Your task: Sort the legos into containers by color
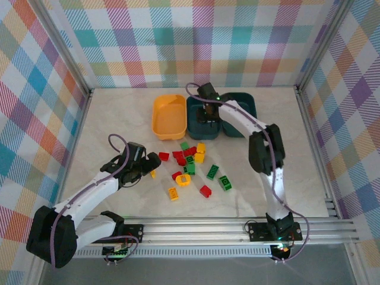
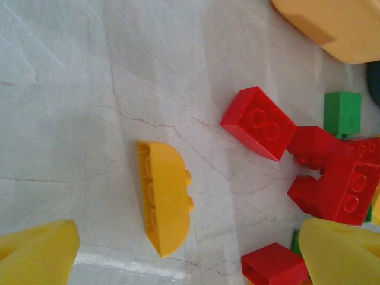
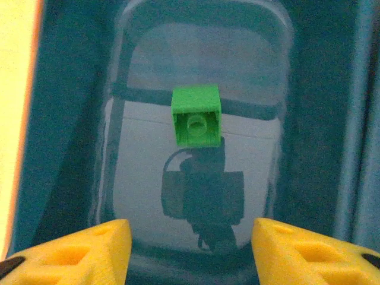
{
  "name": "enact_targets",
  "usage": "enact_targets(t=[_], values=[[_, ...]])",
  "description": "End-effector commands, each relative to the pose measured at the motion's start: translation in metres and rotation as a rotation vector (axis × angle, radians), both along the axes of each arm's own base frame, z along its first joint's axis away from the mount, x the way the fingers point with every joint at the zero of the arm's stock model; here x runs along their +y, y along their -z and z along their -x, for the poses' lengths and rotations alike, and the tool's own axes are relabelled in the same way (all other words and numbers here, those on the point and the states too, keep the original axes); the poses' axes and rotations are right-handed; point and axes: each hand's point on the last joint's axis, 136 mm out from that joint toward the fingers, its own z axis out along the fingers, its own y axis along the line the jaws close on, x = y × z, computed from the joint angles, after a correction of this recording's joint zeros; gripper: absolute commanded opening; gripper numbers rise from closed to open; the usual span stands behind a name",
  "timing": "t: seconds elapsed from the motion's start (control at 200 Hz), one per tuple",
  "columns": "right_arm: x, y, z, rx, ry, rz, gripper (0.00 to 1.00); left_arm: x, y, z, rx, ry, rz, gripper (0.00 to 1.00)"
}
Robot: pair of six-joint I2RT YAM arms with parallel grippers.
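Right wrist: right pincer gapes empty over green lego inside teal tub.

Left arm bent low; left tool spread wide. Right arm extended far; right tool spread, pointing down.

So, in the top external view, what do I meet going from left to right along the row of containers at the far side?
Yellow-orange tub → dark teal tub with the right gripper over it → second dark teal tub.
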Motion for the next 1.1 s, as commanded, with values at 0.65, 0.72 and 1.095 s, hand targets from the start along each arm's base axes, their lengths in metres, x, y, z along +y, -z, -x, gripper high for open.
enact_targets(t=[0.65, 0.72, 1.095], values=[[-0.092, -0.026, 0.122, -0.363, 0.194, -0.159, 0.41, -0.006, 0.054, -0.021, 0.124, 0.131, -0.186, 0.16], [-0.101, -0.023, 0.125, -0.391, 0.232, -0.163, 0.41, -0.006, 0.042, -0.023, 0.103, 0.140, -0.197, 0.12], [-0.132, -0.023, 0.135, -0.436, 0.347, -0.175, 0.42, -0.017, -0.021, -0.040, -0.015, 0.176, -0.177, 0.12]])
